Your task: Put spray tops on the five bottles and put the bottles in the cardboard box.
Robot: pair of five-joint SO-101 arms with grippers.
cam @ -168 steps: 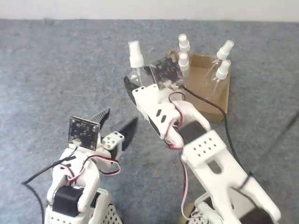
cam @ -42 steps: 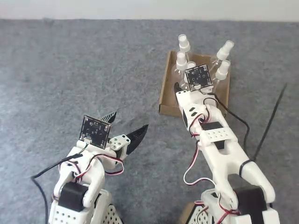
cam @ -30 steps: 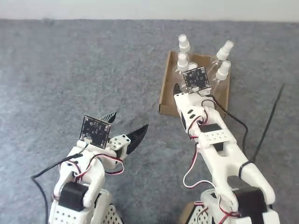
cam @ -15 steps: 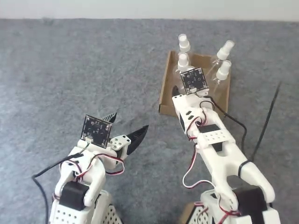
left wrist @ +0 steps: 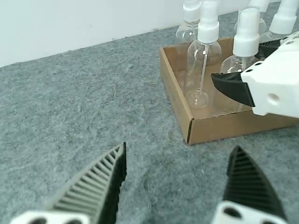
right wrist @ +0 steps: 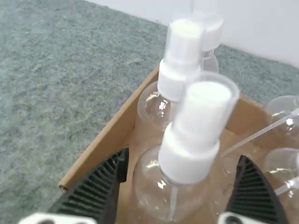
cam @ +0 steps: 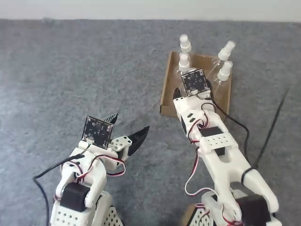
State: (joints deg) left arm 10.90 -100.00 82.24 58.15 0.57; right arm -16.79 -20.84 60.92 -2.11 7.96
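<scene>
**A:** How do we stand with the right hand point(right wrist: 183, 157)?

**B:** We have it low over the cardboard box point(cam: 164, 89). Its fingers are spread wide and grip nothing. The bottle point(right wrist: 154, 191) stands upright inside the box, directly between those fingers, and neither seems to press on it.

**A:** And its spray top point(right wrist: 198, 121)?

**B:** It is on. The bottle's long axis runs straight up out of the box, so the top rises between our fingers. We judge the way out is upward and back from the box. A sideways swing could catch the top and knock the bottle into the other bottles point(cam: 225, 70) close beside it.

**A:** What of the left hand point(left wrist: 180, 148)?

**B:** It is open as well and carries nothing. It hangs over the grey surface point(cam: 70, 70), well apart from the box. The right hand is much the nearer one.

**A:** Is anything left to check?

**B:** We count five spray tops at the box. We cannot tell whether the farthest bottle point(cam: 185, 43) stands inside the box's far wall or just beyond it.
</scene>
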